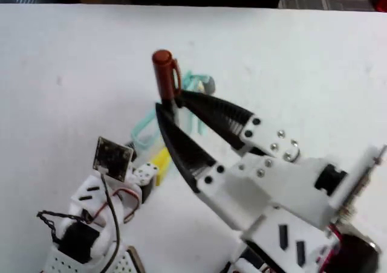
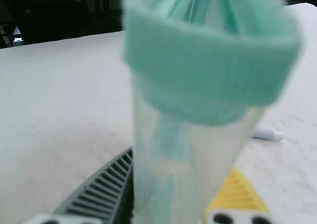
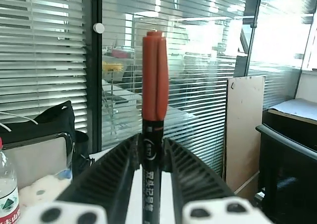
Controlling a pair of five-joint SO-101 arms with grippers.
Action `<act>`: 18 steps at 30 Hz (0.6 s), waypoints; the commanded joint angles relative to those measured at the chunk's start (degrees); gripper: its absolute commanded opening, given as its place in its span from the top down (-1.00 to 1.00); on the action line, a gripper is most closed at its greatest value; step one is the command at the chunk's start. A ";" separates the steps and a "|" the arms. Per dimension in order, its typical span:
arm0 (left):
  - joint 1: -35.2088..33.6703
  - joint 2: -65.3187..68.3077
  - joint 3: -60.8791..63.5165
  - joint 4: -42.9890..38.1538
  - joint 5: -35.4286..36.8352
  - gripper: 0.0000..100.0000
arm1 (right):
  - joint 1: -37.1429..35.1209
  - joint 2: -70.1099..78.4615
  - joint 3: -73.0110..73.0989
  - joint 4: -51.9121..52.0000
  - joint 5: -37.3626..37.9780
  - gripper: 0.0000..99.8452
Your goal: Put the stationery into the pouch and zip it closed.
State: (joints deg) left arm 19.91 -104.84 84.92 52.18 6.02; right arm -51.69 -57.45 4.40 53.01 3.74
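We see a white desk carrying the whole scene. The right arm, the largest body in the high view, comes in from the lower right corner, its two black ribbed jaws pointing toward the desk's middle. The left arm lies at the lower left, one of its jaws yellow, the other dark and ribbed. The pouch, clear with a mint-green band around its mouth, stands between the left jaws, which press on its sides and hold it. The banded mouth is the end farthest from them. In the high view we trace its green edges just beyond the yellow jaw. The pen, black-bodied with a reddish-brown cap, is clamped between the right jaws, drawn narrow around its barrel just below the cap. The cap end projects past their tips. In the high view the pen overlaps the pouch's green edges, and we cannot tell whether its far end is inside. A small white piece lies on the desk near the pouch, not touching it.
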 commanded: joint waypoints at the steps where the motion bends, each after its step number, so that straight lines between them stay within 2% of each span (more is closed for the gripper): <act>1: 0.84 0.13 -0.62 0.18 0.44 0.54 | -0.22 2.42 4.92 -7.78 -0.18 0.97; 8: 0.48 0.13 -0.88 0.97 0.35 0.53 | 0.13 4.09 13.10 -14.81 -0.09 0.97; 18: 0.31 0.13 -0.88 0.97 0.35 0.53 | 9.19 3.65 25.58 -21.32 0.00 0.97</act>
State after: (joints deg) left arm 19.91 -104.84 84.92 52.88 6.02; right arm -44.13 -53.41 29.45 33.85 3.74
